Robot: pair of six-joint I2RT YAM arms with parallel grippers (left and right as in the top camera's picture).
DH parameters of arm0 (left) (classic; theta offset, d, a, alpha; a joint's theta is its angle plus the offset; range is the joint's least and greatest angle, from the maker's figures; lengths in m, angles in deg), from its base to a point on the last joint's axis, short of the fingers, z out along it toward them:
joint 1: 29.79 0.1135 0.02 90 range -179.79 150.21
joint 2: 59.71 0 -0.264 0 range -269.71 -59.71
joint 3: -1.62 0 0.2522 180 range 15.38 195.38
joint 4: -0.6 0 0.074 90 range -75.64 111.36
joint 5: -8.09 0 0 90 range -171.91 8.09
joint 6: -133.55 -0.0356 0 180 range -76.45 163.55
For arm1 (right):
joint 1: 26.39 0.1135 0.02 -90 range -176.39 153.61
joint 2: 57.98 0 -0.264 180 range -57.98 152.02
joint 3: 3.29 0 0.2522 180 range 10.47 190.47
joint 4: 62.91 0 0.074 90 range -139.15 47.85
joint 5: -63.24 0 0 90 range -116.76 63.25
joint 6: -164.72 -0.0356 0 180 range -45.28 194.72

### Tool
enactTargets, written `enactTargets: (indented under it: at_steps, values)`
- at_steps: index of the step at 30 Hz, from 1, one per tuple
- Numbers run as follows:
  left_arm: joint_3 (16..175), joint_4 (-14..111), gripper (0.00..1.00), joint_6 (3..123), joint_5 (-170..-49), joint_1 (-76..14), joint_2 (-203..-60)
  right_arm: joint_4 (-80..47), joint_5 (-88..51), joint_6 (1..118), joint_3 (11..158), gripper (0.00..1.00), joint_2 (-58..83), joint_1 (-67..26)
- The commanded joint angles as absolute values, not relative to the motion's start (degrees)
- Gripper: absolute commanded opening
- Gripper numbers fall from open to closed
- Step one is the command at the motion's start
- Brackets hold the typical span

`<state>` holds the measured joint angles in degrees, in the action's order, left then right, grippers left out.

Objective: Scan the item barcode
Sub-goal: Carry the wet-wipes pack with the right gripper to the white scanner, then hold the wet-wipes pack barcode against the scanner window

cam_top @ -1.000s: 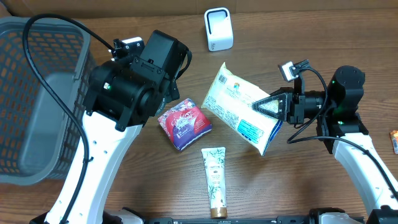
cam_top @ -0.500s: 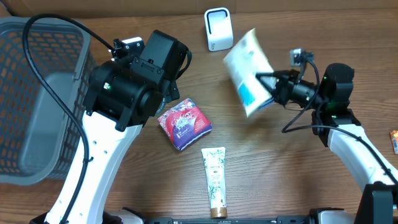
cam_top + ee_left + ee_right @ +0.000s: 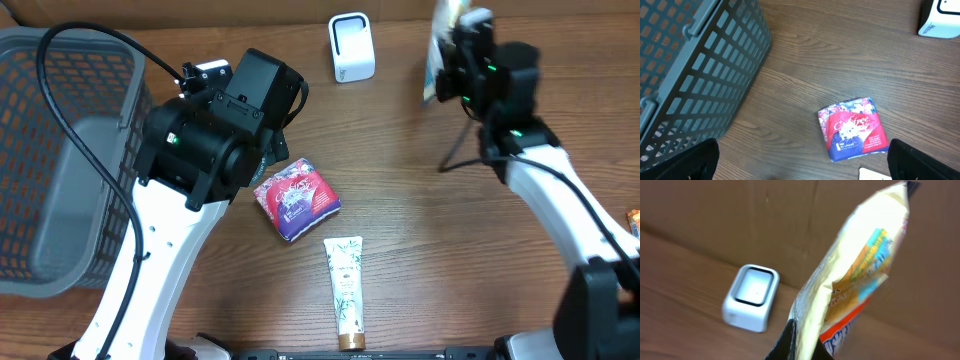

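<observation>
Now right end effector (image 3: 452, 60) grips the snack bag (image 3: 855, 275), held aloft with its long axis upright. Off to its left the scanner (image 3: 351, 47) sits near. Left end effector (image 3: 800, 167) gapes open, farther away.

Left arm bent over desk's left half, left pincer (image 3: 802, 162) spread wide, right arm high at far edge, right pincer (image 3: 450, 52) clamped on bag (image 3: 855, 270).

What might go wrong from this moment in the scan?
1. The right gripper pinches the cream plastic snack bag at one edge only, so the floppy bag may slip.
2. The bag is held up off to one side of the small white scanner, so its barcode may not face the scanner window.
</observation>
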<state>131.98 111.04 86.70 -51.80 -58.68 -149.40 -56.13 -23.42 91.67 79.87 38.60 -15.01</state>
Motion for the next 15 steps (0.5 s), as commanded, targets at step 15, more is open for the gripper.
enactTargets:
  at_steps: [15]
  values:
    - [132.00, 111.15, 0.99, 87.29, -51.80, -58.96, -149.40, -68.41, -48.14, 130.77, 89.10, 0.04, 57.00, -7.95]
